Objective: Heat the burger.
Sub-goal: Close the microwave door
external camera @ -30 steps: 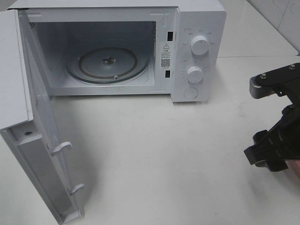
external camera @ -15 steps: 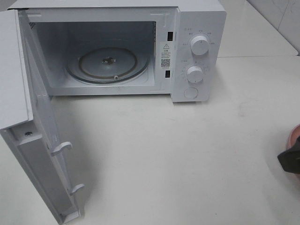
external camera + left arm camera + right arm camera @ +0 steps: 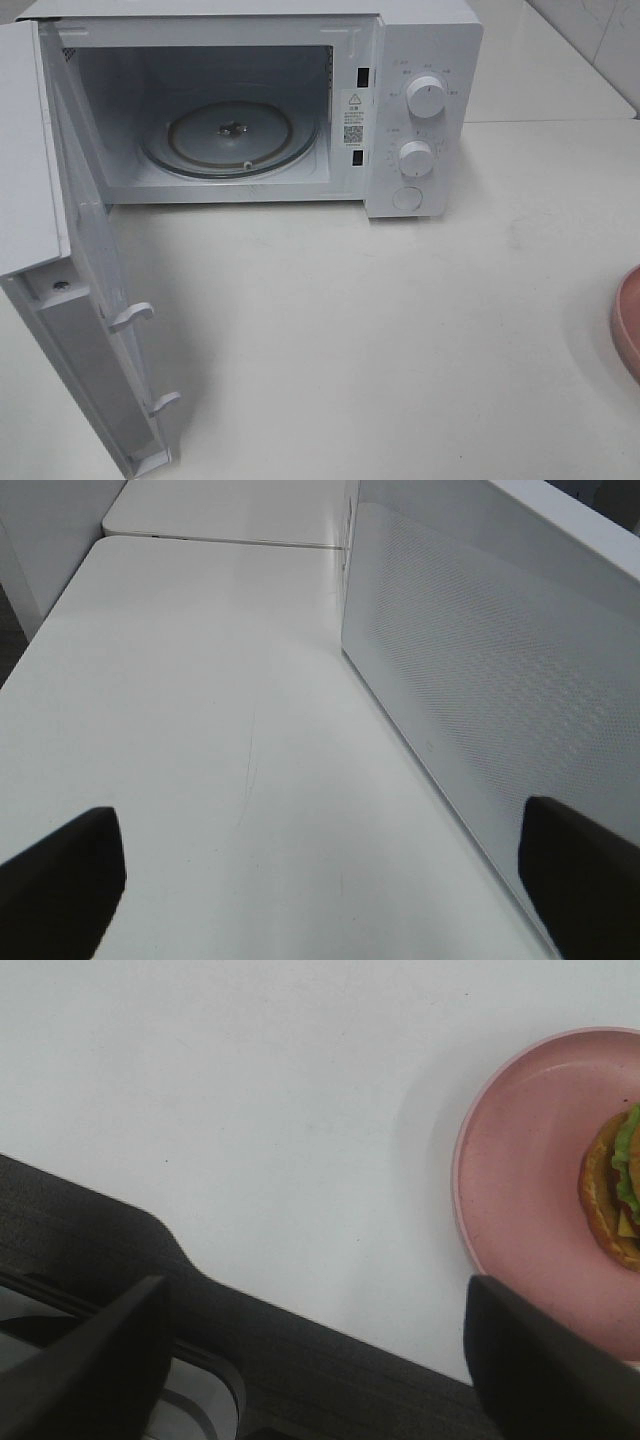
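Only a slice of the burger [image 3: 618, 1192] can be made out, cut off at the frame edge in the right wrist view, sitting on a pink plate [image 3: 520, 1180] that is itself cropped. In the high view just a sliver of that plate [image 3: 628, 320] is caught at the right edge of the tabletop [image 3: 400, 330], and the burger isn't seen there at all. Neither arm is visible from up high.

The right tool [image 3: 320, 1360] is shown with its two dark fingers [image 3: 90, 1360] spread wide and nothing between them, one fingertip right at the rim of the plate. The left tool [image 3: 320, 880] is also spread fully wide and empty, only its fingertips [image 3: 60, 880] peeking in, parked beside the outer face of the microwave door [image 3: 500, 700].

The microwave [image 3: 400, 100] is seen at the back with its door [image 3: 90, 340] swung out to the left, glass turntable [image 3: 230, 135] bare inside. A broad stretch of tabletop is left between the microwave front and the plate.
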Available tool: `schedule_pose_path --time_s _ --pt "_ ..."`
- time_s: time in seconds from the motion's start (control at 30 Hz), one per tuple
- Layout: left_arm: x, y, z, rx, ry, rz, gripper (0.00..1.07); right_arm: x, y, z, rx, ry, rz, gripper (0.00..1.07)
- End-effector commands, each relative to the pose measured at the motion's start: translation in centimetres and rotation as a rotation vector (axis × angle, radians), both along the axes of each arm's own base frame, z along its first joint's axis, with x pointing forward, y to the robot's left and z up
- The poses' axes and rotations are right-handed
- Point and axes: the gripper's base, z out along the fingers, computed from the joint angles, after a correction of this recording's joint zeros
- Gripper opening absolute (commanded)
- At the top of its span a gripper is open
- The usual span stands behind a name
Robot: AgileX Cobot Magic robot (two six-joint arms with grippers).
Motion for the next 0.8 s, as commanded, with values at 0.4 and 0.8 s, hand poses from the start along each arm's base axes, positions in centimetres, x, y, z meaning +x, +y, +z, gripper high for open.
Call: schedule_pose_path --time_s 0.4,0.8 --pt "-0.3 0.0 0.0 -0.002 -0.029 -0.001 1.0 -4.6 -3.0 1.0 0.05 -0.252 -0.198 0.76" --pt "-0.3 0.0 0.0 -0.002 -0.029 -0.001 1.0 -7.2 -3.3 0.8 0.081 -0.398 -0.271 0.76"
